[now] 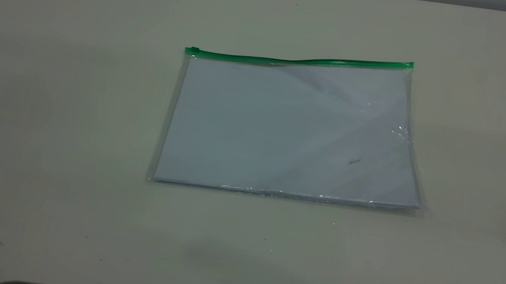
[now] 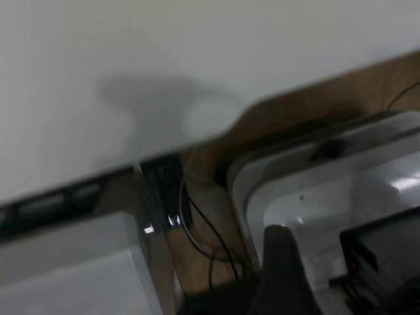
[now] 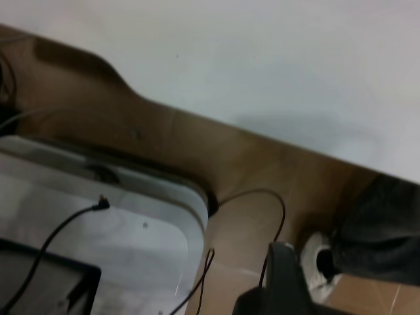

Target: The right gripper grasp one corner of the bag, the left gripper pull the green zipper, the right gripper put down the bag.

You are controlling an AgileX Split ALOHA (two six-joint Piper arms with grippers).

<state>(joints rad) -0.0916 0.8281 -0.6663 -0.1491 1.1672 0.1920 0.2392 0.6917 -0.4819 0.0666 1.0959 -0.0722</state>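
The bag (image 1: 292, 130) lies flat in the middle of the table (image 1: 38, 105), clear plastic over white paper sheets. The green zipper (image 1: 295, 62) runs along its far edge, with the small slider tab (image 1: 192, 51) at the left end. Neither gripper shows in the exterior view. The left gripper (image 2: 281, 231) appears in its wrist view as one dark tapered tip, the gripper open, hanging off the table edge over the floor. The right gripper (image 3: 282, 248) looks the same in its wrist view, also off the table edge. Both hold nothing, and neither wrist view shows the bag.
Bare table surface surrounds the bag on all sides. Past the table edge (image 2: 197, 138) the wrist views show a white housing (image 2: 308, 197), black cables (image 3: 59, 230) and brown floor. A person's shoe (image 3: 314, 268) and trouser leg are near the right gripper.
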